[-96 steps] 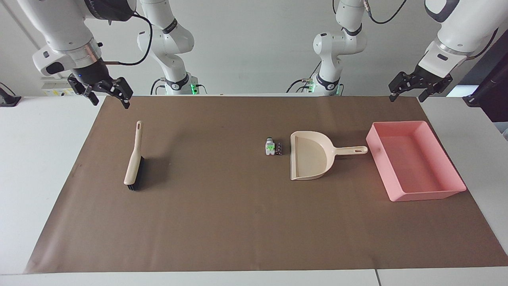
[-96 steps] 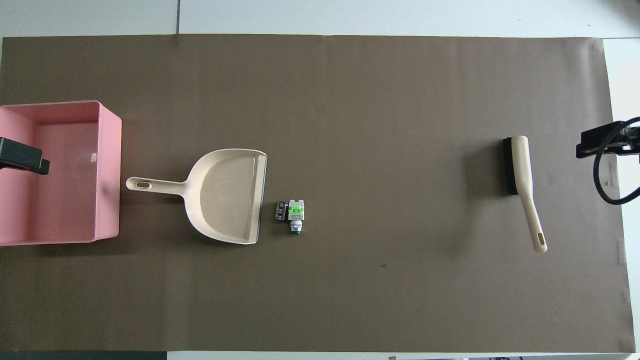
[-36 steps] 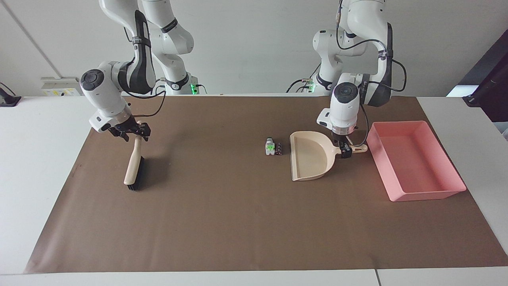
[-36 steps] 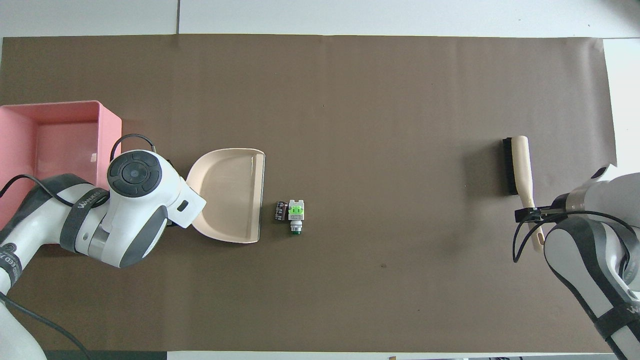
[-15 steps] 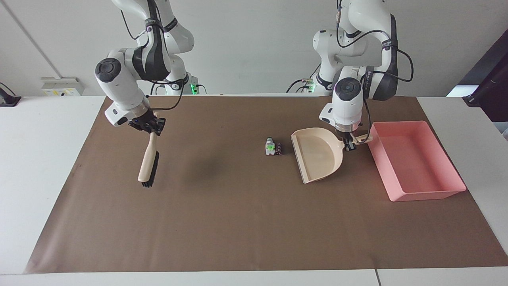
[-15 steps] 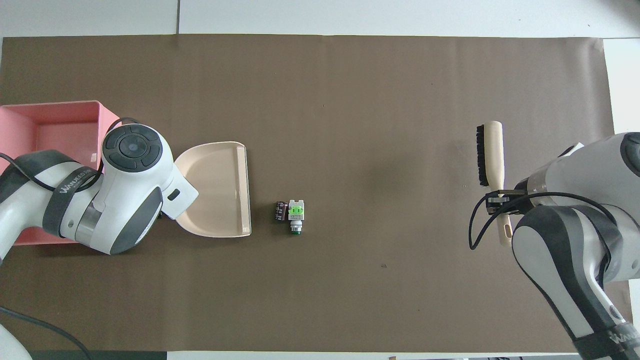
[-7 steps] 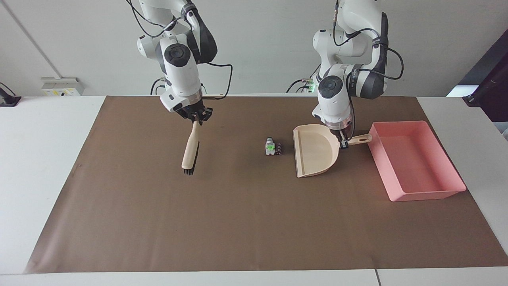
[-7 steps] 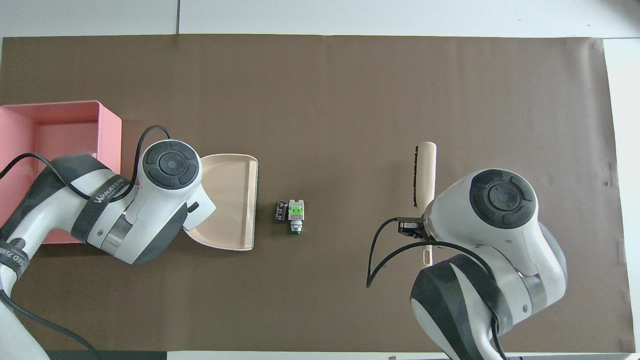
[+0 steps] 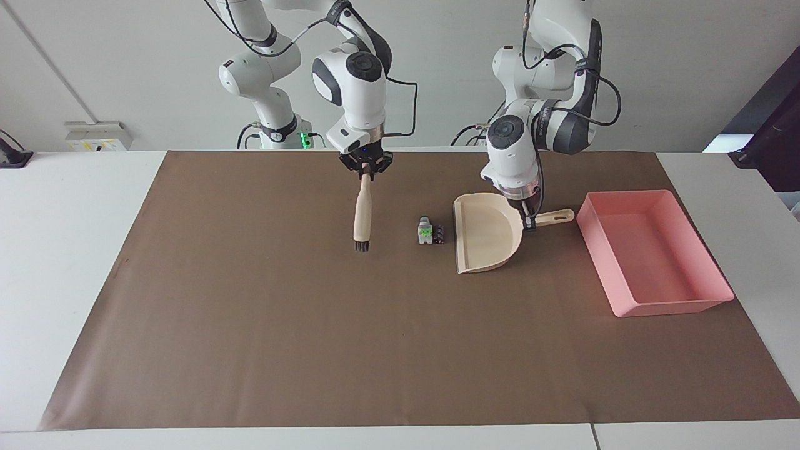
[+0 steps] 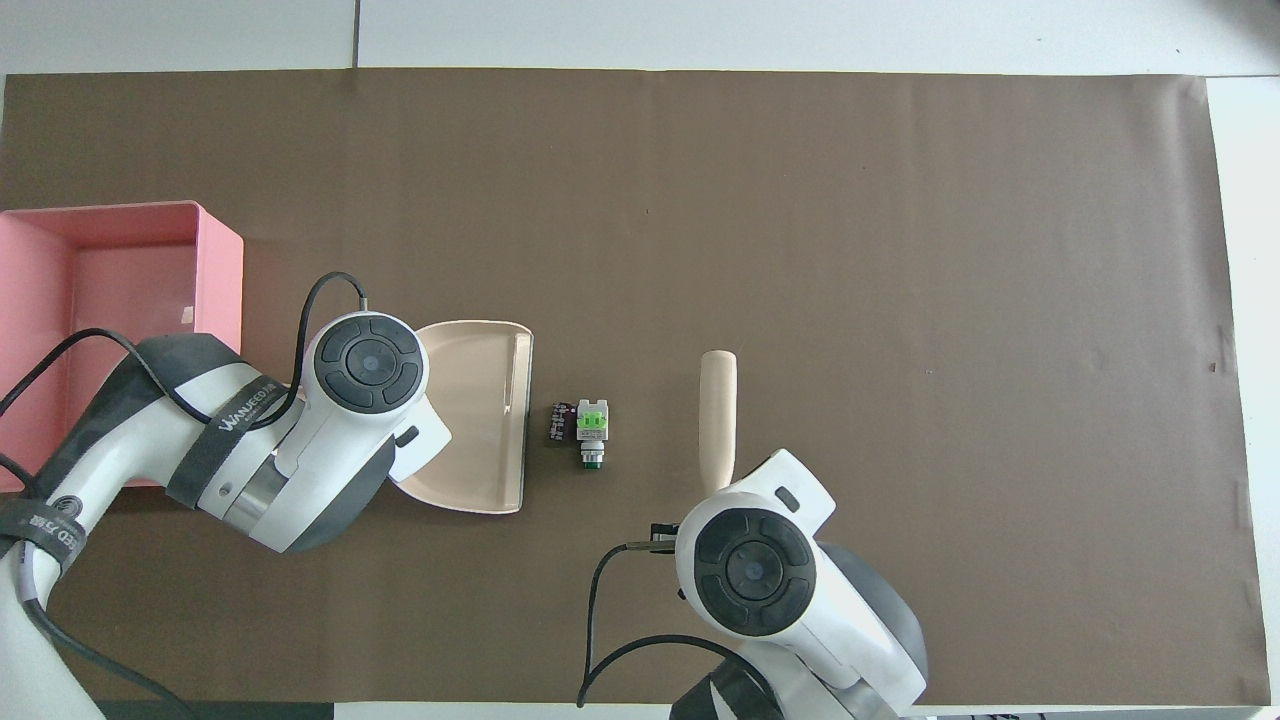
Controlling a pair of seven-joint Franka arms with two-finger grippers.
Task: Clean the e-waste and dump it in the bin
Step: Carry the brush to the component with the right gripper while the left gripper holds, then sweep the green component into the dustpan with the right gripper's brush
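Observation:
The e-waste lies mid-mat: a whitish-grey block with a green patch (image 9: 425, 232) (image 10: 593, 424) and a small black block (image 9: 440, 234) (image 10: 560, 422) touching it. My left gripper (image 9: 530, 222) is shut on the handle of the beige dustpan (image 9: 484, 232) (image 10: 482, 415), whose open edge faces the black block a small gap away. My right gripper (image 9: 365, 170) is shut on the handle of a beige brush (image 9: 361, 215) (image 10: 718, 415), which hangs bristles down over the mat beside the green block, toward the right arm's end. The pink bin (image 9: 678, 307) (image 10: 222, 270) sits at the left arm's end.
Brown paper (image 9: 312, 344) covers most of the white table. In the overhead view both wrists hide their grippers. The bin holds nothing that I can see.
The right arm has carried the brush from the right arm's end toward the e-waste. The left arm has gripped the dustpan by its handle; its open edge is still near the black block.

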